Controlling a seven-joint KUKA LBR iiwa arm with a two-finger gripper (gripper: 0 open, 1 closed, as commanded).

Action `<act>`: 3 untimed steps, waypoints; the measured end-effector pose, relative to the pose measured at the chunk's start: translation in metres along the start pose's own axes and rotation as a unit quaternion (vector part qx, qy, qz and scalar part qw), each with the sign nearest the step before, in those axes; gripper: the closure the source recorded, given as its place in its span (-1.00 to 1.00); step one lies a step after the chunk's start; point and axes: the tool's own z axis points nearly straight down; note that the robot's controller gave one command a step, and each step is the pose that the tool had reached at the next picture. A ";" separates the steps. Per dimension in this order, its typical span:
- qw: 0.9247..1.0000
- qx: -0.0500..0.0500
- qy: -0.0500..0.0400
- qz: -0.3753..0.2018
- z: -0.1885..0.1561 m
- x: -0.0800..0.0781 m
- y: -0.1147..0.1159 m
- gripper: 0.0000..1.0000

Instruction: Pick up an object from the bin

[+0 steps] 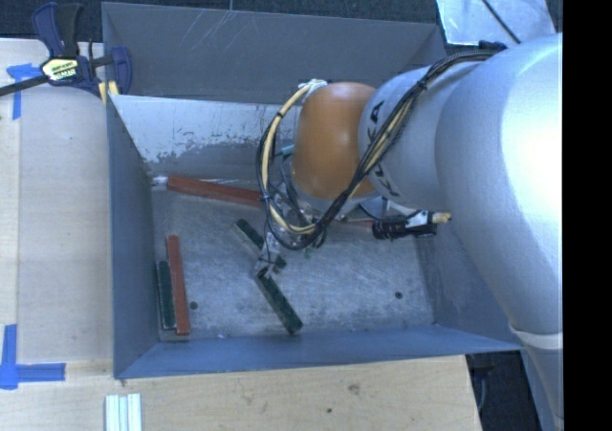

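The grey bin's [287,47] floor was scuffed. Just under the gripper [272,262], a dark green stick [279,305] slanted far-left to near-right. Its grip couldn't be told.

The arm [478,161] is a fat, smooth silver-grey tube. Above the gripper [271,264] sits a rounded orange cover [330,138], with yellow, white and black cables [273,138] looped round it down to the gripper

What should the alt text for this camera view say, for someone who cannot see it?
A robot arm's gripper hangs low over the middle of a grey bin, close to one end of a dark green bar. A red-brown stick lies behind it.
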 end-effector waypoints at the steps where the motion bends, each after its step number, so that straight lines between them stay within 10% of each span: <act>1: 1.000 -0.001 -0.002 0.001 -0.002 -0.002 0.000 1.00; 3: 1.000 0.000 0.000 0.002 -0.075 -0.007 0.000 1.00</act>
